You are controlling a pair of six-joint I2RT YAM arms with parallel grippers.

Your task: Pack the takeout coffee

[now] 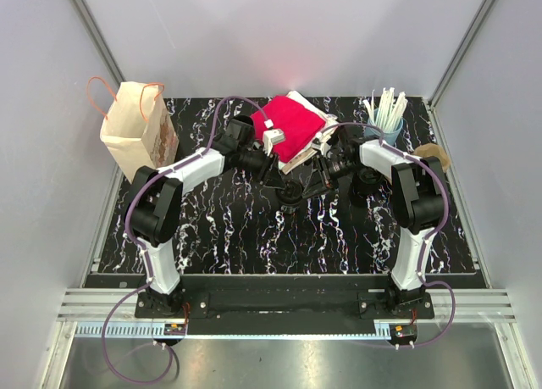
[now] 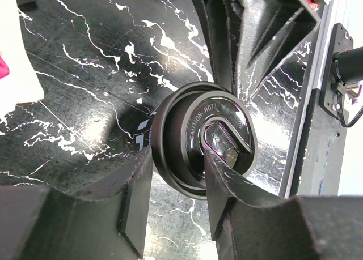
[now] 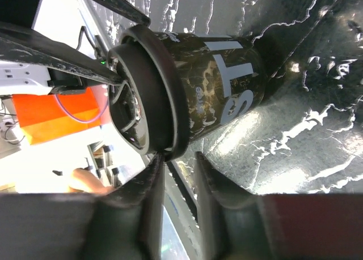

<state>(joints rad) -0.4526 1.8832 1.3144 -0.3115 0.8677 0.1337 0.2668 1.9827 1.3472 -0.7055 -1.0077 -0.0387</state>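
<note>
As we read the overhead view from the left, a brown paper bag (image 1: 135, 133) with orange handles stands upright near the far left corner of the black marbled table (image 1: 246, 236). It is close beside the left arm.

Next comes the left gripper (image 2: 177, 152), which reaches in towards the middle of the table. Its own camera shows it closed on the black lid (image 2: 184, 127). One finger presses the outside of the rim and the other lies across the lid's top, beside the raised words "CAUTION HOT". It is partly open, as far as that stretch of lid allows.

Just behind the two wrists, a red cloth (image 1: 288, 122) lies on a white stack.

The coffee cup (image 3: 227, 90) is at the centre, between the two grippers and near the middle of the table. It has a dark marbled sleeve with white letters, and the lid sits on it. We cannot tell whether its base rests on the table.

The right gripper (image 3: 179, 158) comes in from the other side. Its fingers stand only a narrow gap apart, with the tips right at the lid's rim. We cannot tell whether they pinch it.

Further right, a blue holder of white straws (image 1: 385, 118) stands near the far right corner, with a small brown object (image 1: 434, 156) at the table's right edge.
</note>
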